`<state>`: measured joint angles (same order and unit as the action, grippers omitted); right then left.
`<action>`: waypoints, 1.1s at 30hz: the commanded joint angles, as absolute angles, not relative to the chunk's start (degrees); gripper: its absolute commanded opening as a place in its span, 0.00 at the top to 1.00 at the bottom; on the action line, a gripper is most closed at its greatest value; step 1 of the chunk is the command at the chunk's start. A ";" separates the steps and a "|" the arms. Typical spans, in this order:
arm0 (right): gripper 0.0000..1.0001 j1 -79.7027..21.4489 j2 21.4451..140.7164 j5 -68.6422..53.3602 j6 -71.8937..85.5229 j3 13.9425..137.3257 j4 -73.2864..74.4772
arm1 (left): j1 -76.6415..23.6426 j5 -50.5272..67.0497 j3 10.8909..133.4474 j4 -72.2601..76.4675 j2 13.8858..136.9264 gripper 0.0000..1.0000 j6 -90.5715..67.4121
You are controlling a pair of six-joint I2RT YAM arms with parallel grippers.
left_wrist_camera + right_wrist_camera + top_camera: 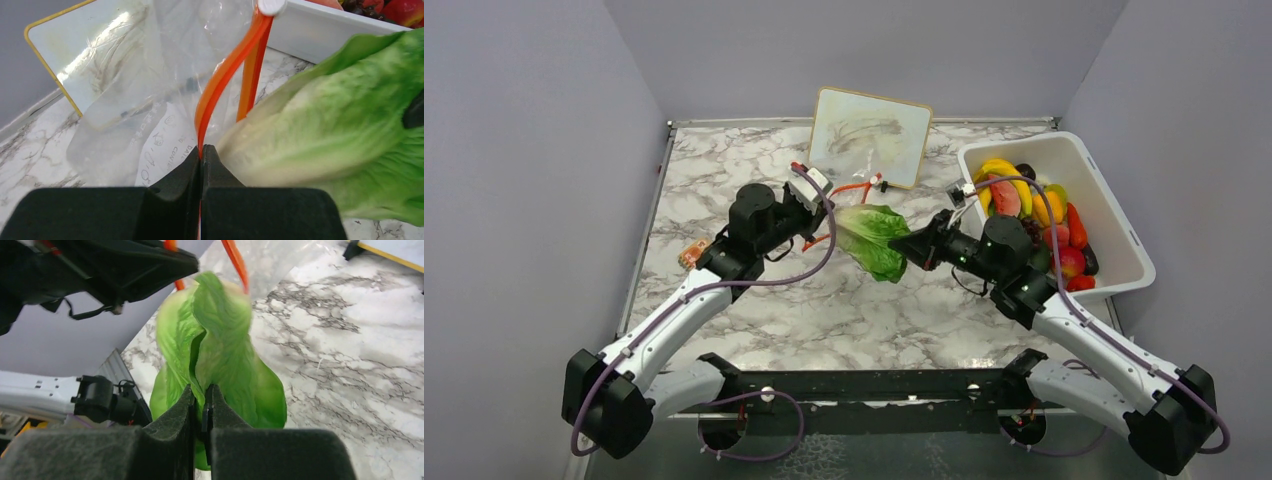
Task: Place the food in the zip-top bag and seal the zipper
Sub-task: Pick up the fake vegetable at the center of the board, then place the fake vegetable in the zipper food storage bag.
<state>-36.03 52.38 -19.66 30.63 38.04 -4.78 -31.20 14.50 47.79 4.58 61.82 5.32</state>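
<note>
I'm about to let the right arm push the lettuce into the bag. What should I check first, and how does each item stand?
1. Left gripper clamped on the zipper: ok.
2. Right gripper clamped on the lettuce: ok.
3. Zip-top bag mouth parted: ok, the zipper's two strips stand apart.
4. Lettuce tip inside the mouth: cannot tell; it sits right by the strips.
5. Other food bagged: not ok, it lies in the white tub.
</note>
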 commanded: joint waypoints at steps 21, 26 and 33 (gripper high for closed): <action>0.99 -36.12 59.23 -21.49 44.02 27.29 -44.88 | -32.61 20.45 45.93 7.78 62.27 1.00 7.44; 0.99 -36.12 61.43 -18.97 41.30 27.98 -49.64 | -32.77 26.50 45.62 7.76 61.87 1.00 8.97; 0.99 -36.12 61.98 -18.43 36.96 27.93 -55.83 | -32.83 31.32 45.86 6.08 60.96 1.00 10.26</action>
<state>-36.03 61.82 -18.74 40.32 27.35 -45.21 -32.12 24.29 46.13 6.31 62.28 8.86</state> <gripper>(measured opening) 0.042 0.012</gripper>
